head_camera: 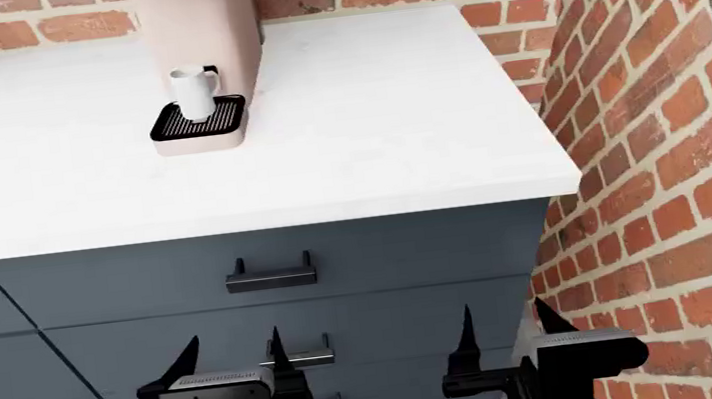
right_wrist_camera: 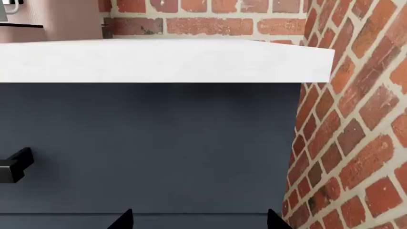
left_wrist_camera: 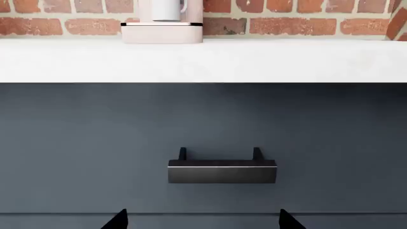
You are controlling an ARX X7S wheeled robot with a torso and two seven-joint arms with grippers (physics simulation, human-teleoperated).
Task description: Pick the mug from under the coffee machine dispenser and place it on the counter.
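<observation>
The white mug (head_camera: 192, 92) stands upright on the black drip tray (head_camera: 199, 120) of the pale pink coffee machine dispenser (head_camera: 202, 26), at the back left of the white counter (head_camera: 375, 127). The mug also shows in the left wrist view (left_wrist_camera: 167, 9), on the machine's base (left_wrist_camera: 161, 32). My left gripper (head_camera: 230, 353) and right gripper (head_camera: 502, 322) are both open and empty. They hang low in front of the dark drawers, well below the counter edge and far from the mug. Only the fingertips (left_wrist_camera: 117, 220) show in the wrist views (right_wrist_camera: 122, 220).
A brick wall (head_camera: 669, 123) runs along the right, close to my right gripper. Another brick wall stands behind the counter. Dark blue-grey drawers with black handles (head_camera: 271, 277) lie under the counter; one handle (left_wrist_camera: 222, 170) faces the left gripper.
</observation>
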